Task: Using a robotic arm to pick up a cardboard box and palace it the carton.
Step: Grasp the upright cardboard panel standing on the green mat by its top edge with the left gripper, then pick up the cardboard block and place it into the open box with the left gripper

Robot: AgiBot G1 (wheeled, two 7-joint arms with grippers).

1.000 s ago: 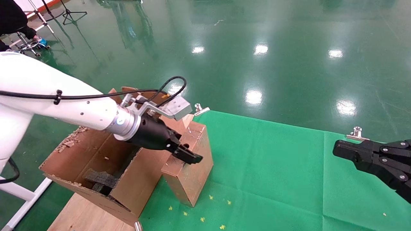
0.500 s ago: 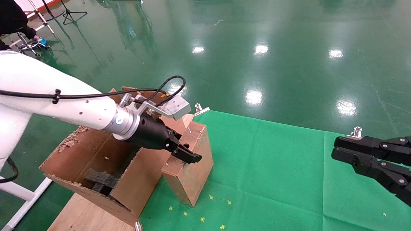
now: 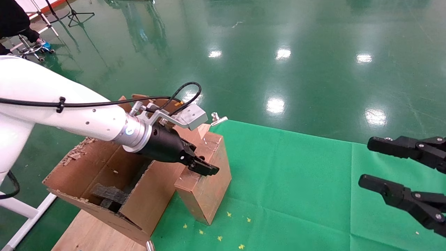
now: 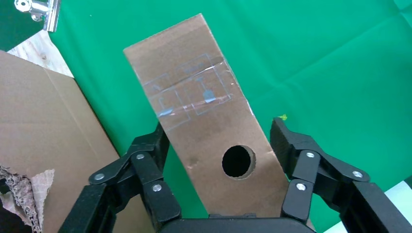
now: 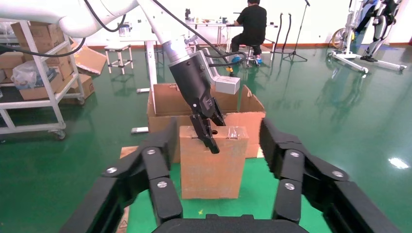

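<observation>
The small reddish-brown cardboard box stands upright on the green cloth, beside the large carton. My left gripper, on the white arm, straddles the box's top face, which has a round hole. In the left wrist view the left gripper is open: one finger touches the box and green shows between the box and the other finger. My right gripper hovers partly open and empty at the right edge. In the right wrist view it faces the box and the carton.
The green cloth covers the table. A metal clip holds its far edge. The carton sits on a wooden board and holds dark foam. A white stand leg is at the left.
My right gripper has gone from shut to partly open and has stayed in place. My left gripper has barely moved on top of the box. The box has stayed put.
</observation>
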